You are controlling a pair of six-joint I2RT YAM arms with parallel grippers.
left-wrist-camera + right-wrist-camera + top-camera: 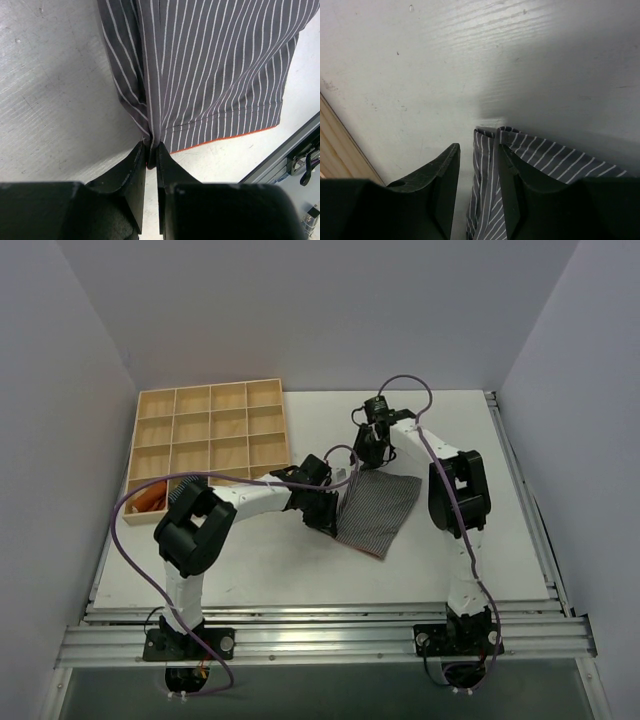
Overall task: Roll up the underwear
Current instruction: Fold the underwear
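Observation:
The underwear [380, 508] is a grey cloth with thin white stripes and an orange hem, lying flat mid-table. My left gripper [330, 518] is at its left edge. In the left wrist view the gripper [151, 148] is shut on a pinched fold of the underwear [210, 75] at the near corner. My right gripper [365, 462] is at the cloth's far left corner. In the right wrist view the gripper [478, 152] stands open, with a folded edge of the underwear [487, 165] lying loose between the fingers, against the right one.
A wooden tray [210, 435] with several compartments stands at the back left, with an orange cloth [150, 500] in its near-left cell. Its edge [335, 150] shows left of the right gripper. Aluminium rails [320, 625] run along the table's front edge.

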